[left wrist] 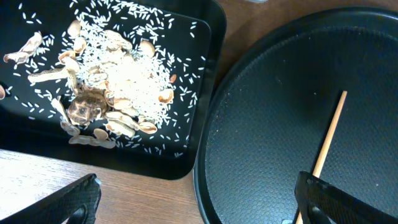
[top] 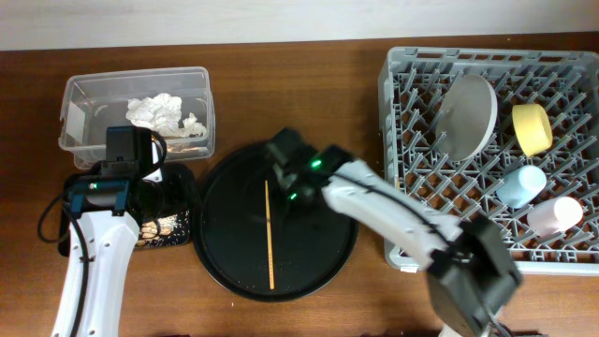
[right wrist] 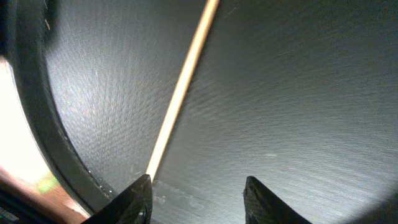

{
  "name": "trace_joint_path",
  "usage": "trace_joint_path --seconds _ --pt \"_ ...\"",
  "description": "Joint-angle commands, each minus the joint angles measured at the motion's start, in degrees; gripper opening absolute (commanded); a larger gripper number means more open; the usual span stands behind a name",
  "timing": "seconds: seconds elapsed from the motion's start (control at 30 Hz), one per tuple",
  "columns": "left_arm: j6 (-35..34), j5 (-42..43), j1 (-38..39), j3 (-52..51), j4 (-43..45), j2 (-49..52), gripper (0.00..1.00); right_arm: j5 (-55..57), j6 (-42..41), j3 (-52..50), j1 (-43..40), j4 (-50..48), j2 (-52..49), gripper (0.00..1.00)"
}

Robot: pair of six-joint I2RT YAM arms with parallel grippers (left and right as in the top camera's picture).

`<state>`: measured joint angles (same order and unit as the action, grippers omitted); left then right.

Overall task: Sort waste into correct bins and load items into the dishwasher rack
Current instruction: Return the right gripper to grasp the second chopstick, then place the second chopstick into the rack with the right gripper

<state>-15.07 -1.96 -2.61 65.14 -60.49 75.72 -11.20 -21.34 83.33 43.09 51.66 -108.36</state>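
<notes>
A brown wooden surface carries everything. At its right the dishwasher rack is seen, with the plate propped on edge among the pegs, the yellow bowl beside it, and the blue cup and pink cup lower down. At the upper left, crumpled tissue is held in the clear tub. Just below it the flat black tray is heaped with food scraps and scattered rice. One chopstick is laid on the round black tray in the middle.

The left arm is stretched up from the near edge, its wrist over the flat tray; the left pincer is spread wide and nothing is gripped. The right arm is angled from the lower right across the round tray, its wrist bent down; the right pincer is likewise parted and empty, with the chopstick's end just beside one fingertip
</notes>
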Motion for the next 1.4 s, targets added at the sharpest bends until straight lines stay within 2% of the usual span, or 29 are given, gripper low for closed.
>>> trace_joint_path --seconds 0.0,0.2,0.3,0.33,0.37,0.53,0.67,0.73,0.8,0.87,1.0,1.1,1.3,1.37 --pt "-0.8 -0.5 -0.2 0.6 -0.1 -0.7 0.99 0.5 -7.1 -0.5 4.2 -2.5 -5.2 0.49" --pt "-0.8 -1.1 -0.2 0.6 -0.1 -0.7 0.99 5.0 -17.0 -0.6 8.2 -3.2 -11.5 0.47" --pt "-0.8 -1.0 -0.2 0.6 -0.1 -0.7 0.99 10.6 -20.3 -0.6 8.2 0.5 -11.8 0.25" --pt "-0.8 -1.0 -0.2 0.6 -0.1 -0.7 0.99 12.8 -21.6 -0.6 8.2 2.7 -11.8 0.12" --pt "-0.8 -1.0 -0.2 0.6 -0.1 -0.7 0.99 13.0 -21.6 -0.6 8.2 3.3 -11.8 0.05" --pt "-0.8 -0.9 -0.2 0.6 -0.1 -0.7 0.99 13.0 -20.9 -0.3 8.0 4.1 -11.0 0.04" --pt "-0.8 -0.9 -0.2 0.6 -0.3 -0.7 0.99 18.4 -20.2 4.4 3.0 11.2 -4.2 0.04" --pt "-0.7 -0.9 -0.2 0.6 -0.3 -0.7 0.99 18.6 -12.6 5.4 -3.7 12.9 3.5 0.04" --pt "-0.8 -0.9 -0.2 0.6 -0.2 -0.7 0.99 18.6 -8.5 5.4 -9.8 14.5 8.5 0.04" --pt "-0.8 -0.9 -0.2 0.6 -0.2 -0.7 0.99 18.5 -2.3 5.4 -19.8 17.2 12.2 0.04" --pt "-0.8 -0.8 -0.2 0.6 -0.2 -0.7 0.99 15.0 4.9 3.9 -31.1 19.5 10.3 0.04" --pt "-0.8 -0.8 -0.2 0.6 -0.2 -0.7 0.99 15.1 4.9 1.3 -35.0 18.4 8.5 0.04" --pt "-0.8 -0.8 -0.2 0.6 -0.2 -0.7 0.99 11.2 8.9 0.9 -35.3 17.1 6.7 0.05" --pt "-0.8 -0.8 -0.2 0.6 -0.2 -0.7 0.99 11.2 8.9 0.7 -35.2 17.1 6.7 0.2"
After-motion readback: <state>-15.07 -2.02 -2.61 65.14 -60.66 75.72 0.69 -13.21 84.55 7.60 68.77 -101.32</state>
